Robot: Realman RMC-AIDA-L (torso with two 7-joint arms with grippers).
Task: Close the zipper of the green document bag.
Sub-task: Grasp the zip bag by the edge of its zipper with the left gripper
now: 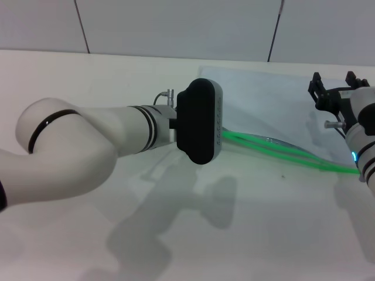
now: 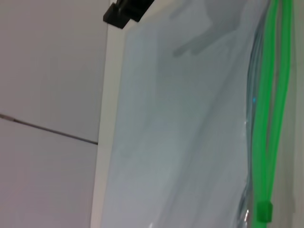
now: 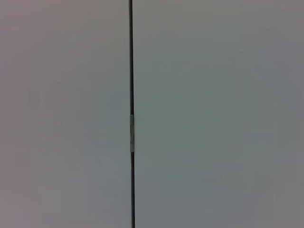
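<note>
The green document bag [image 1: 269, 105] lies flat on the white table, a translucent pale pouch. Its zipper [image 1: 293, 153] runs along the near long edge, and the two green strips stand apart in the middle. In the left wrist view the bag [image 2: 185, 123] fills about half the picture, with the zipper [image 2: 270, 95] gaping and the small green slider [image 2: 264, 211] at one end. My left arm's black wrist housing [image 1: 199, 120] hangs over the bag's left end and hides that gripper's fingers. My right gripper [image 1: 335, 88] hovers open above the bag's far right corner, holding nothing.
The grey wall panels [image 1: 176, 23] rise behind the table's far edge. The right wrist view shows only the wall with a dark seam [image 3: 131, 114]. A black part of the right gripper [image 2: 127, 9] shows in the left wrist view beyond the bag.
</note>
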